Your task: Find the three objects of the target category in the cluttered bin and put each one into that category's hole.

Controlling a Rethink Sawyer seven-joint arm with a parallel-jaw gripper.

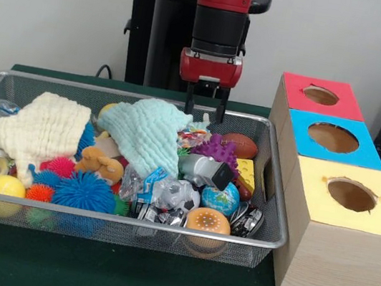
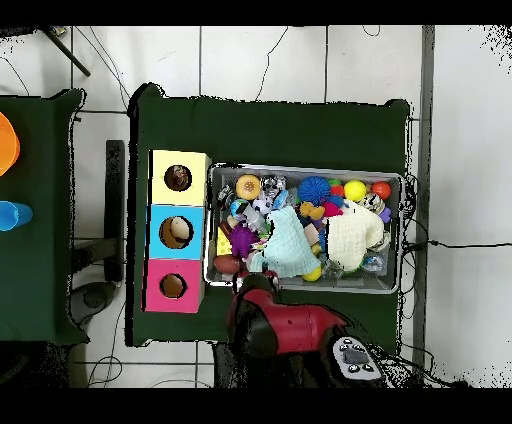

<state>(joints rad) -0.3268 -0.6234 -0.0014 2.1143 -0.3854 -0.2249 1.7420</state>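
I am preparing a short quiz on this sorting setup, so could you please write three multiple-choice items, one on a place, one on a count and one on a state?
1. Where does the gripper hang?
A. over the far edge of the wire basket
B. inside the yellow box's hole
C. on the table in front of the basket

2. How many boxes with a hole stand beside the basket?
A. two
B. three
C. five

3. What state is the gripper in?
A. shut on a ball
B. shut on a cloth
C. open and empty

Answers: 1 A, it hangs above the basket's far rim near the pale green cloth. 2 B, a red box, a blue box and a yellow box. 3 C, its fingers stand apart with nothing between them.
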